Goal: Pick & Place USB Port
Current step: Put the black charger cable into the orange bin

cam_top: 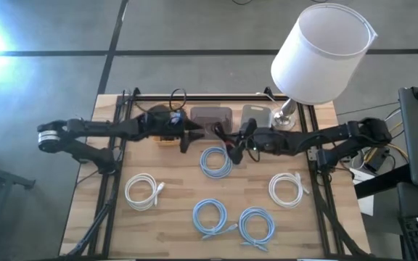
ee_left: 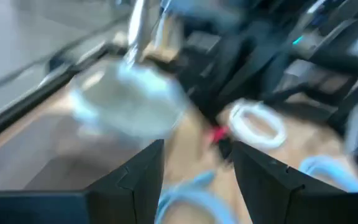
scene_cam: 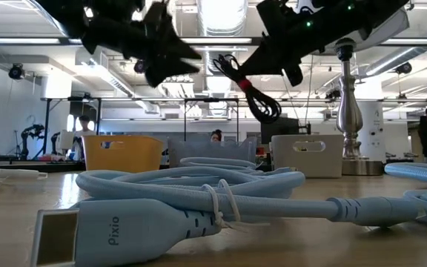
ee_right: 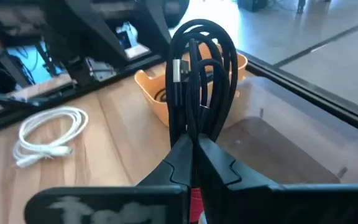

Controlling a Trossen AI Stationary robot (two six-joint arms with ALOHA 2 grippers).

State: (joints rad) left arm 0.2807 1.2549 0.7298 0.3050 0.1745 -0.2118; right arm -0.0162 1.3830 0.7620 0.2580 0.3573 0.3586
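A black USB cable coil [ee_right: 201, 81], bound with a red tie [scene_cam: 247, 84], sits in my shut right gripper [ee_right: 194, 155] above the table's middle [cam_top: 228, 138]; its silver plug [ee_right: 179, 68] shows at the top of the loops. My left gripper [ee_left: 194, 180] is open and empty, in the air just left of the coil [cam_top: 193, 136], over the left part of the tinted clear bin [cam_top: 167, 134]. The left wrist view is blurred. My right gripper pinches the black coil between both fingers at its gathered end [ee_right: 194, 134], close to the red tie. The fingers come slanting from the table's right side. The coil is lifted clear of the table and its loops [scene_cam: 262, 104] hang below the gripper.
At the table's far edge stand the orange bin [ee_right: 160, 93], a tinted clear bin [cam_top: 211, 116] and a grey bin [cam_top: 256, 114]; a white-shaded lamp [cam_top: 321, 51] stands at the far right. Light blue coils [cam_top: 216, 161] [cam_top: 210, 217] [cam_top: 256, 225] and white coils [cam_top: 144, 192] [cam_top: 289, 190] lie nearer.
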